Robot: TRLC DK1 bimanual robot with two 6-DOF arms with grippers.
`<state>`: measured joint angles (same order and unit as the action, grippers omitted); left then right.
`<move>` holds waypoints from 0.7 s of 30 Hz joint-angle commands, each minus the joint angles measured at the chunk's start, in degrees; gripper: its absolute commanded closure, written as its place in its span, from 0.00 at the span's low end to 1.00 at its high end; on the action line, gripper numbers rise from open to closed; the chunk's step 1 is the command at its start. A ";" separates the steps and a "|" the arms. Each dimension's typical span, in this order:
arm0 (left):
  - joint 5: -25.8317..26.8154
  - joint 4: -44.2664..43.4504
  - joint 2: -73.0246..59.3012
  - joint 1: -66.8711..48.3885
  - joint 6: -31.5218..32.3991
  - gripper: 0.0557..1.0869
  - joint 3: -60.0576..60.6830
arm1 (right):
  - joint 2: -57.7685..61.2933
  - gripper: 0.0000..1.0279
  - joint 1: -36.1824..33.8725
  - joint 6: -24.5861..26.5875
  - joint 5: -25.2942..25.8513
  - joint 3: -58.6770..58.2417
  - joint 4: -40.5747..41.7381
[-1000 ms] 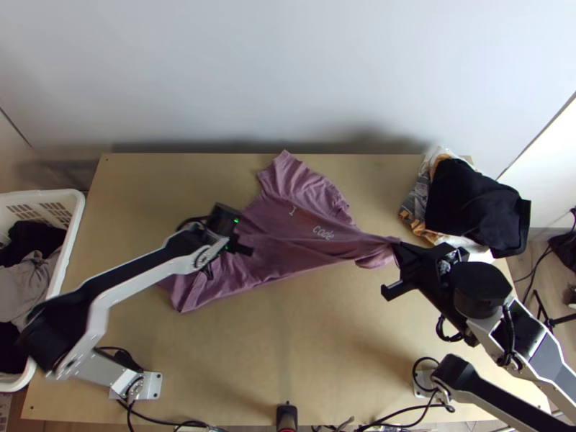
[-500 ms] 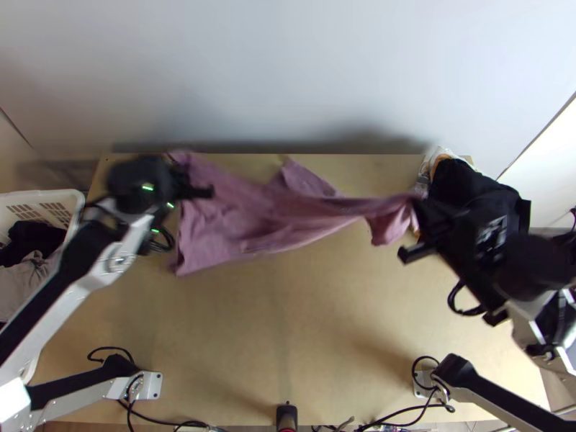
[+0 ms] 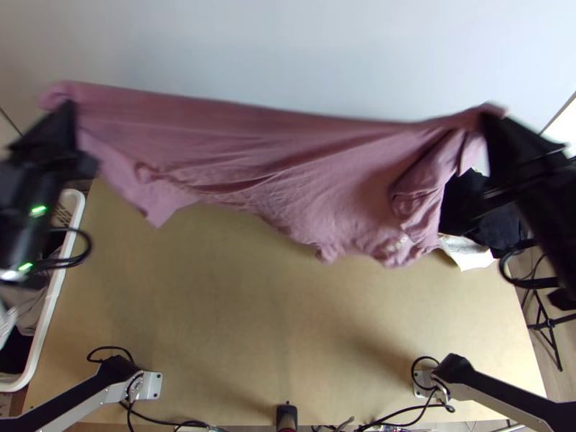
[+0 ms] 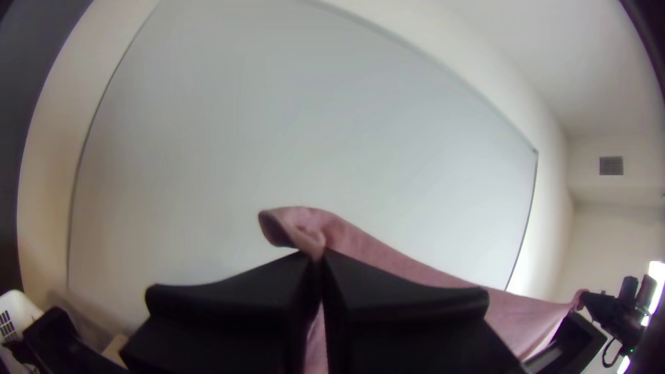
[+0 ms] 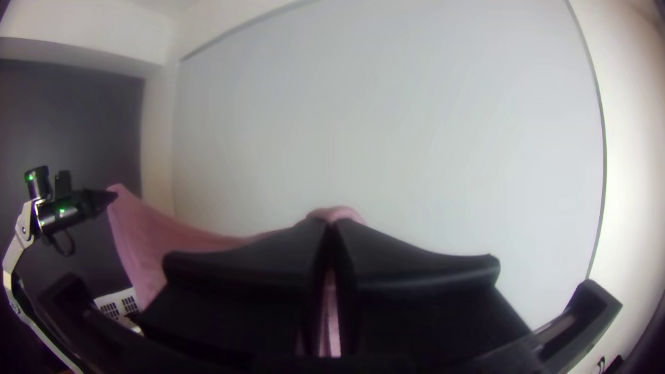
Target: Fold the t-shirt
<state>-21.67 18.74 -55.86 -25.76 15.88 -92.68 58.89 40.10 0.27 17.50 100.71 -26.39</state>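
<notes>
The creased pink t-shirt (image 3: 288,155) hangs in wavy drapes over the wooden counter's (image 3: 288,324) far part, stretched between left pincer (image 3: 66,115) and right pincer (image 3: 491,124), each clamped on its soft cloth.

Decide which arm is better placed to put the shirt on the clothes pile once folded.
Right, probably: the right gripper holds the shirt nearer that pile; the left gripper holds the opposite end.

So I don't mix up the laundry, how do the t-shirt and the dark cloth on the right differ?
The t-shirt is dusty pink, the dark cloth black. The t-shirt hangs stretched between the left gripper and the right gripper; the dark cloth lies on the table, toward its far right corner. Both are fabric.
</notes>
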 commanded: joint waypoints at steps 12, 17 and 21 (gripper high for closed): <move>6.11 5.69 14.02 2.12 2.14 0.96 -10.15 | 0.17 0.97 3.06 -7.30 -5.02 20.76 -18.34; 19.65 14.04 19.82 9.67 6.01 0.96 -9.62 | -1.59 0.97 2.62 -10.12 -8.09 25.07 -27.75; 33.89 14.30 24.48 21.89 10.31 0.96 -7.95 | -1.59 0.97 2.09 -13.46 -14.68 28.49 -33.02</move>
<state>-4.86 28.91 -38.33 -17.12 20.95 -101.84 58.28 42.74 -8.64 9.54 123.94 -50.52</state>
